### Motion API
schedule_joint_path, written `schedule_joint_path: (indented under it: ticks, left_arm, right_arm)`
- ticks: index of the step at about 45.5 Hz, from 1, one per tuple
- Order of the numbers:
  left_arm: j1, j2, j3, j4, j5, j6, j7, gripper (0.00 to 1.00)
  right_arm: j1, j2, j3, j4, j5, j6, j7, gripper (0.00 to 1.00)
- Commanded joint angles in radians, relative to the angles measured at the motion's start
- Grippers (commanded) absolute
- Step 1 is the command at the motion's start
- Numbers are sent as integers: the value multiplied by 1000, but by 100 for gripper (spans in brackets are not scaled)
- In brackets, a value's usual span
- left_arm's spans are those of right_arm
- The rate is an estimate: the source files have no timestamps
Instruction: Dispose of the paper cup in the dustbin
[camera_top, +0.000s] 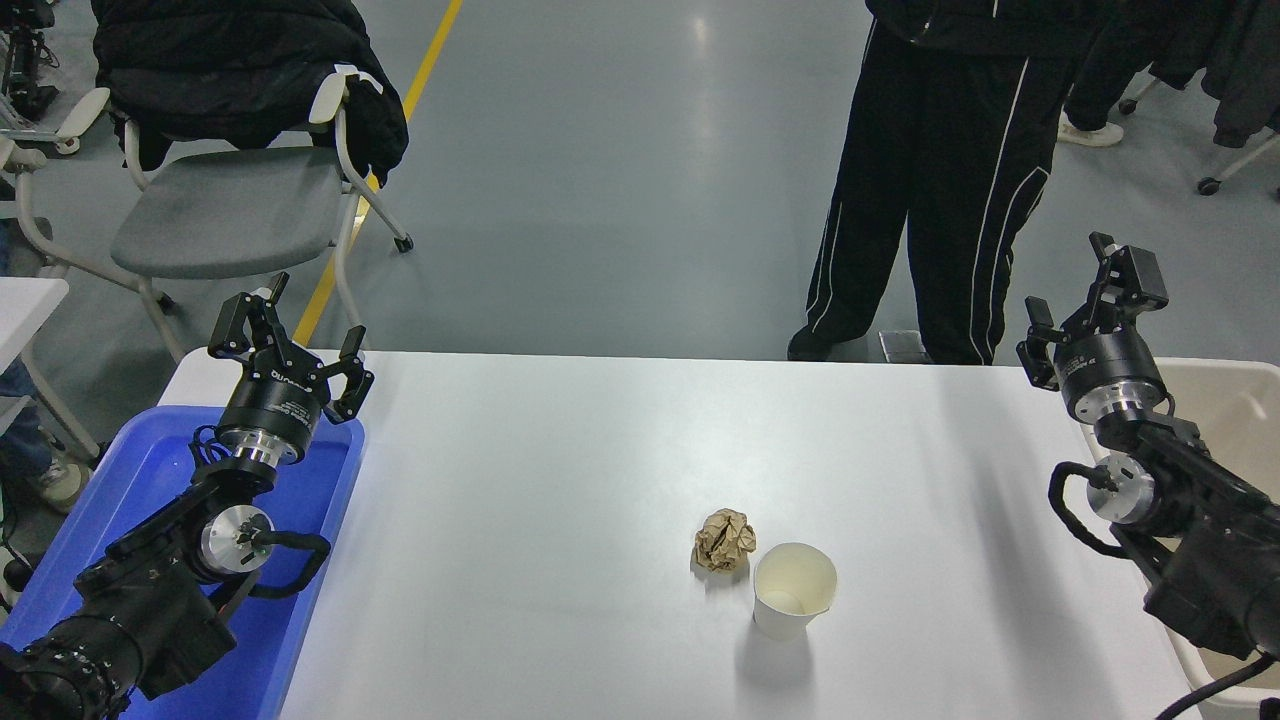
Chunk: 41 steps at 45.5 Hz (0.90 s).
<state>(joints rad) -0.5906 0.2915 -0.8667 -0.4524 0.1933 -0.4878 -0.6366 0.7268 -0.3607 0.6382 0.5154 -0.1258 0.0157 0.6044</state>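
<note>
Head view: the paper cup (793, 590) stands upright on the white table (560, 450), just beside a crumpled paper ball (724, 540). Right gripper (1090, 300) hangs empty, fingers apart, by the dustbin (1235, 400), apparently over its near edge. Left gripper (290, 330) parked, fingers spread. Grasp, transfer and drop all remain.

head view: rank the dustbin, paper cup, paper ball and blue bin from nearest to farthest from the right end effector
From the right end effector:
1. dustbin, just beside and below it at the table's right edge
2. paper cup, upright on the table, toward the near side
3. paper ball, just left of the cup
4. blue bin, at the far left edge
</note>
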Motion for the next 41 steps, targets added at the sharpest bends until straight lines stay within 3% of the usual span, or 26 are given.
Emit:
schedule_joint_path:
  ticks: [1,41]
  left_arm:
    - [0,0,0,0,0,0,0,100]
    - [0,0,0,0,0,0,0,100]
  right_arm:
    - [-3,0,0,0,0,0,0,100]
    - [-15,0,-15,-15,0,20,-1,100]
